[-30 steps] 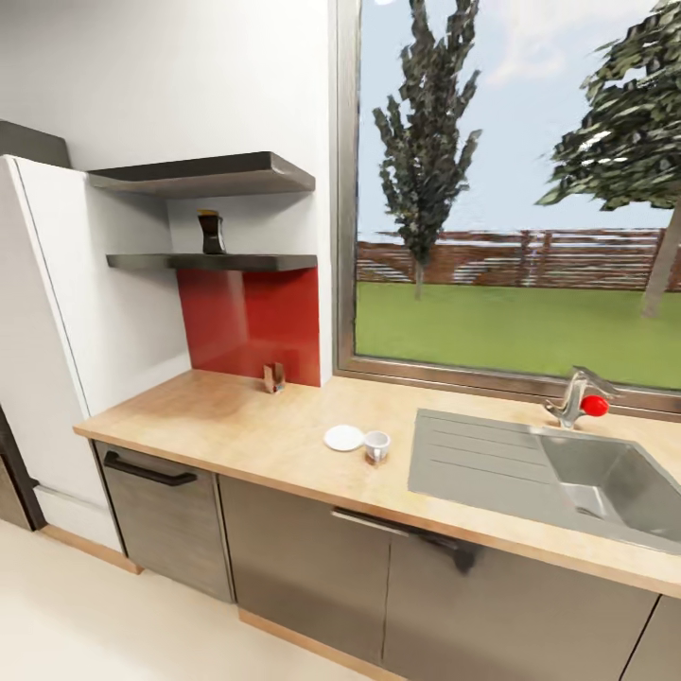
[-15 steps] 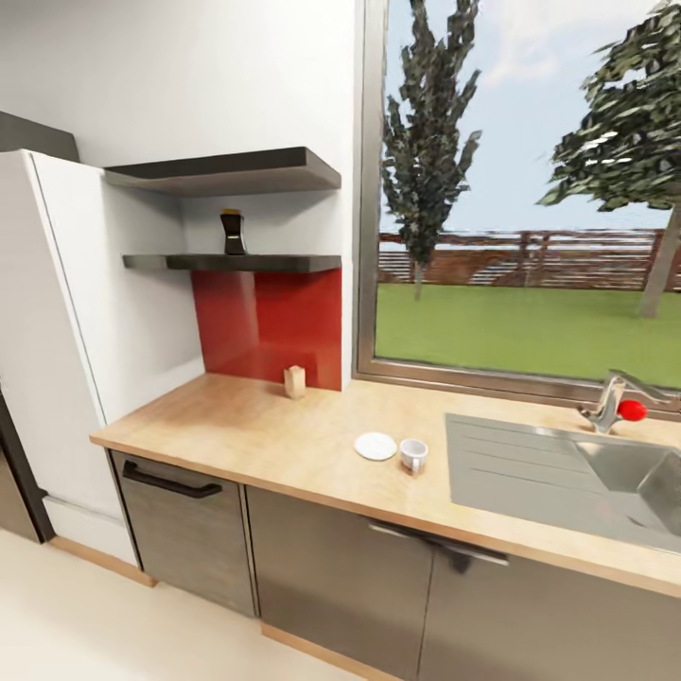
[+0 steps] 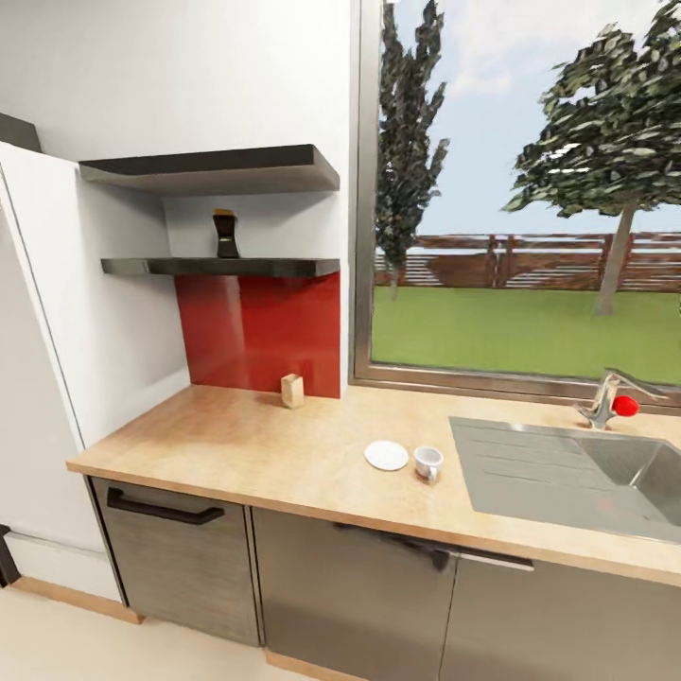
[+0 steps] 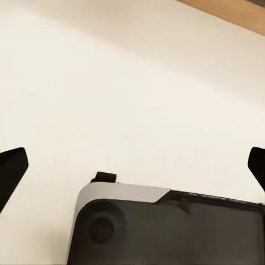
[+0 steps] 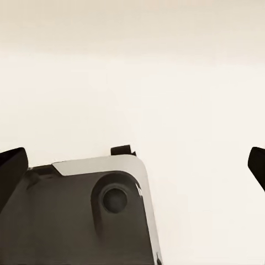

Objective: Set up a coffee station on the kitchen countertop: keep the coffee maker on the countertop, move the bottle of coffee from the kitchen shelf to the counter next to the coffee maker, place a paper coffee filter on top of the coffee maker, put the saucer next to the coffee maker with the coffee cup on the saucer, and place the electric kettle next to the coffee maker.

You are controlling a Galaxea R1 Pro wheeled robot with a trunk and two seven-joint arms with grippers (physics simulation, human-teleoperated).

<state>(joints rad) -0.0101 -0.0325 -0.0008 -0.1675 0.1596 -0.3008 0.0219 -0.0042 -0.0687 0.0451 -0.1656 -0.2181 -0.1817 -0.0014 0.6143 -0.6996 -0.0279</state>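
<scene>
Head view: dark coffee bottle [image 3: 225, 234] is seen on lower dark shelf [image 3: 222, 267] above wooden worktop [image 3: 284, 454], approach judged underway, both end effectors spread wide, empty.

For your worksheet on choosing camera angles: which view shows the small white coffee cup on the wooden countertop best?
The head view: the small white coffee cup stands upright on the wooden countertop, just beside the round white saucer, not on it. Both wrist views look down at pale floor between wide-apart jaws, giving nothing of the cup.
</scene>
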